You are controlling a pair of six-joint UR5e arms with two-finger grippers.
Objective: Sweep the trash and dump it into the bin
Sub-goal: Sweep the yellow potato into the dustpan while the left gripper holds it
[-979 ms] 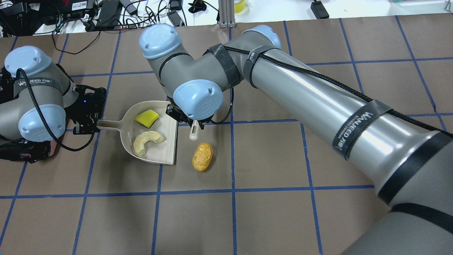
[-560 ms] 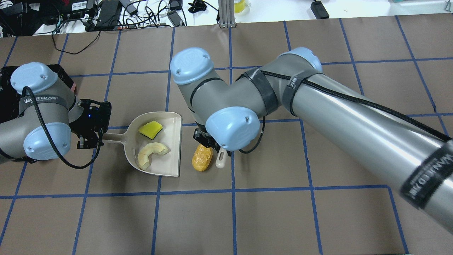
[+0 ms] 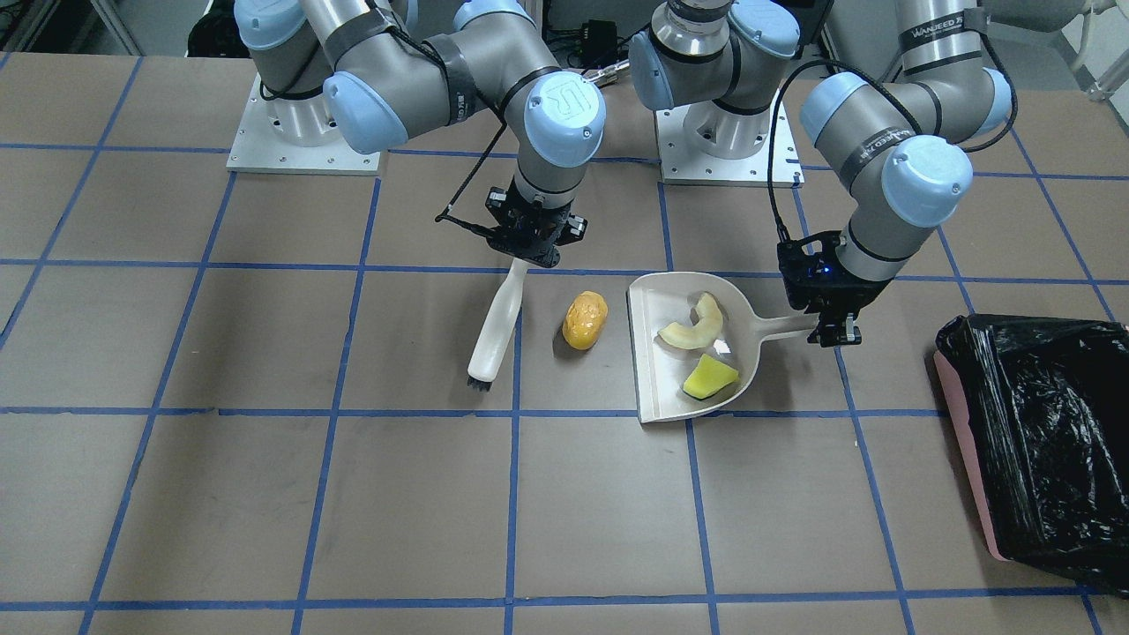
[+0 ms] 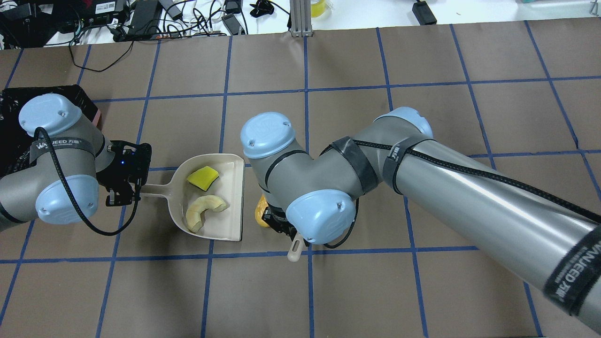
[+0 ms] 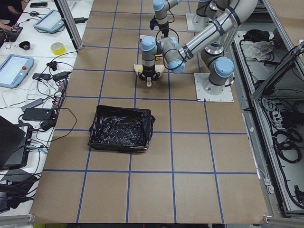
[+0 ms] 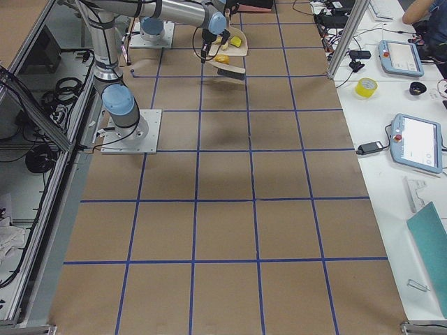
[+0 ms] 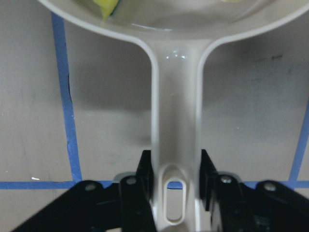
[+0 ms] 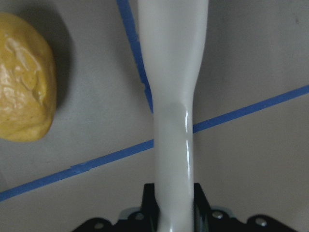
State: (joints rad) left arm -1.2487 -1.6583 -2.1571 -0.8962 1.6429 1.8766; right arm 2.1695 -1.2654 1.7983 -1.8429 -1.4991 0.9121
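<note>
My left gripper [image 4: 124, 174] [image 3: 829, 310] is shut on the handle of the beige dustpan [image 3: 651, 353] [image 4: 235, 197], which lies flat on the table; the grip shows in the left wrist view [image 7: 175, 179]. In the pan lie the pale rind slice [image 3: 692, 328] [image 4: 203, 211] and the yellow-green sponge wedge [image 3: 710, 377] [image 4: 203, 178]. The orange-brown lump [image 3: 585, 319] [image 8: 24, 77] sits on the table just outside the pan's open edge. My right gripper [image 3: 529, 236] [image 8: 174, 200] is shut on the beige brush [image 3: 498, 317], whose bristles [image 3: 481, 381] hang just above the table beside the lump, on the side away from the pan.
The pink bin [image 3: 961, 414] with its black bag [image 3: 1041, 441] [image 5: 121, 128] stands on the robot's left beyond the dustpan; my left arm covers most of it in the overhead view [image 4: 11, 117]. Blue tape lines grid the brown table. Cables and devices lie along the far edge.
My right arm has swung toward the robot and carried the brush from the pan's far corner round to the lump's far side. The left gripper has slid the dustpan a little toward the lump.
</note>
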